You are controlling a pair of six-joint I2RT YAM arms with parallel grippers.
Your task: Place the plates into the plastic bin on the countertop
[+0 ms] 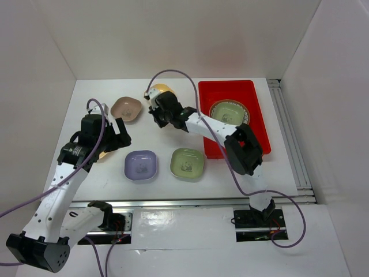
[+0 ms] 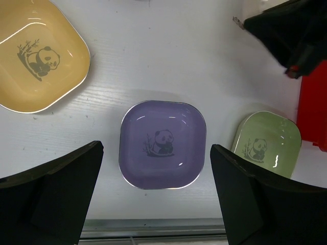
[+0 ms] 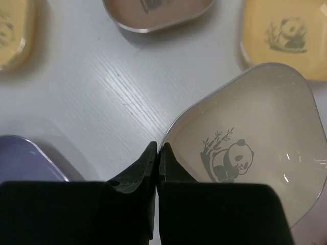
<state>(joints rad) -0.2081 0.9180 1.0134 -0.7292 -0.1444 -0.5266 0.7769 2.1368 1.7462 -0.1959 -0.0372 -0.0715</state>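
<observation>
In the right wrist view my right gripper (image 3: 159, 148) is shut on the near-left rim of a cream panda plate (image 3: 255, 132). From above, that gripper (image 1: 154, 113) sits at the back middle, just in front of a yellow plate (image 1: 162, 88). My left gripper (image 2: 156, 196) is open and hangs above a lavender plate (image 2: 162, 144), touching nothing. A green plate (image 1: 187, 163) lies right of the lavender plate (image 1: 141, 165). A brown-pink plate (image 1: 126, 108) lies at the back left. The red plastic bin (image 1: 228, 89) holds a round patterned plate (image 1: 229, 111).
Another yellow plate (image 2: 36, 56) lies under my left arm on the white countertop (image 1: 167, 138). White walls close in the left, back and right. A metal rail (image 1: 291, 138) runs along the right side. The right arm's elbow (image 1: 242, 151) overhangs the bin's near edge.
</observation>
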